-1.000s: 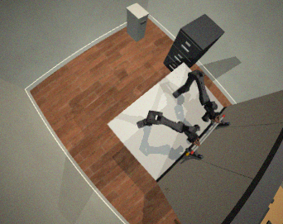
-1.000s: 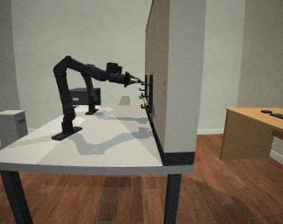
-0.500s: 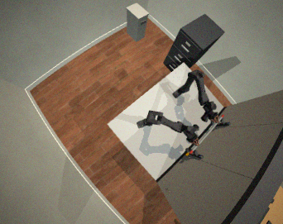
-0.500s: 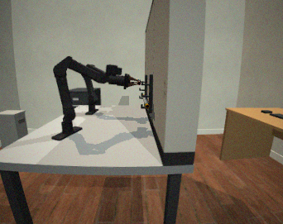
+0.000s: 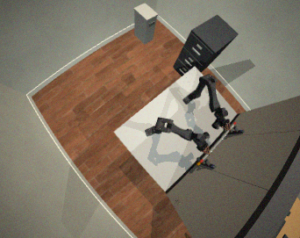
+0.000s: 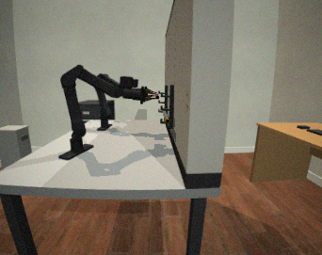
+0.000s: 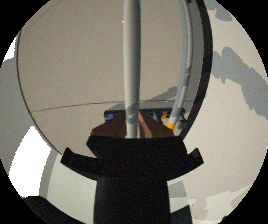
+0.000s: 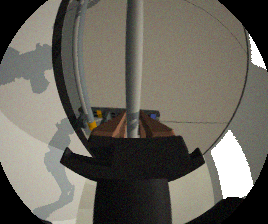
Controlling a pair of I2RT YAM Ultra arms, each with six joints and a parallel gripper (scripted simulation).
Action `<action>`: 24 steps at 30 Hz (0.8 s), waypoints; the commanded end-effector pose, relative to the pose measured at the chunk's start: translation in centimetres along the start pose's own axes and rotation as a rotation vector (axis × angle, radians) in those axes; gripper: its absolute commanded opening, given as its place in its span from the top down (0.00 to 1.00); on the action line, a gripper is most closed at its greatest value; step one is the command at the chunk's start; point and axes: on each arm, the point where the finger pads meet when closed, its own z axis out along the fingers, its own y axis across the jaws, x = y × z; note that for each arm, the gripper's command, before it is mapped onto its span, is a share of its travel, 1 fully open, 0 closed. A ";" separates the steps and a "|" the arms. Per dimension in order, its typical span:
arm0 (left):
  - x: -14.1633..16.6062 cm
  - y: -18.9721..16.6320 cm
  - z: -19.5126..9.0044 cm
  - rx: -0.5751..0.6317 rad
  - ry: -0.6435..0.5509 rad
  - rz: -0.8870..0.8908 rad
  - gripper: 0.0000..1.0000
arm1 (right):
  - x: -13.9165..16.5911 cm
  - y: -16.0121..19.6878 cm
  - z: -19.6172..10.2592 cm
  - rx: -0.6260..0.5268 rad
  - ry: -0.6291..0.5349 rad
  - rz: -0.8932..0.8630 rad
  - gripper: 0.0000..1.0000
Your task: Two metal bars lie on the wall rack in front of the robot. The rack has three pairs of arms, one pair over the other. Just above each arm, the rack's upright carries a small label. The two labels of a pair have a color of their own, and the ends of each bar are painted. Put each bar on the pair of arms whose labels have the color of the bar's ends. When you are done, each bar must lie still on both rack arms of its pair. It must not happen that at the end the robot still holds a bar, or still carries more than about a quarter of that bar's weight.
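Both grippers are shut on the same grey metal bar [image 7: 131,60] [image 8: 135,60] and hold it level, close in front of the wall rack [image 6: 171,105]. My left gripper [image 7: 132,112] [image 5: 225,125] grips it near one end and my right gripper [image 8: 132,113] [image 5: 204,146] near the other. The bar's ends look red in the exterior view. The second bar [image 7: 186,65] [image 8: 80,75] [image 6: 167,120] has orange ends and lies against the rack, with its end at the lowest arm. A small blue label [image 7: 110,116] [image 8: 153,116] shows on each upright behind the fingers.
The rack is mounted on a tall wall panel [image 6: 212,76] along the table's far edge. The white table top [image 6: 108,161] lies under both arms. A dark filing cabinet [image 5: 206,42] stands beyond the table, and a wooden desk [image 6: 292,147] stands behind the wall.
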 end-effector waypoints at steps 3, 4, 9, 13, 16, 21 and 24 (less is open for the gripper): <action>0.3 2.2 -0.3 -0.095 0.019 -0.004 1.00 | 0.2 -1.8 -0.1 0.084 0.011 0.014 1.00; 0.3 2.2 -0.3 -0.095 0.019 -0.004 1.00 | 0.2 -1.8 -0.1 0.084 0.011 0.014 1.00; 0.3 1.3 -0.2 -0.094 0.018 -0.004 1.00 | 0.2 -1.0 0.0 0.085 0.010 0.014 1.00; 0.3 0.6 -0.1 -0.094 0.018 -0.004 1.00 | 0.1 -0.3 0.1 0.085 0.010 0.014 1.00; 0.3 0.1 -0.1 -0.094 0.018 -0.004 1.00 | 0.1 0.2 0.1 0.085 0.010 0.014 1.00; 0.3 -0.4 0.0 -0.094 0.018 -0.004 1.00 | 0.1 0.8 0.1 0.085 0.010 0.014 1.00; 0.3 -0.4 0.2 -0.094 0.018 -0.004 1.00 | 0.1 0.7 0.4 0.085 0.011 0.014 1.00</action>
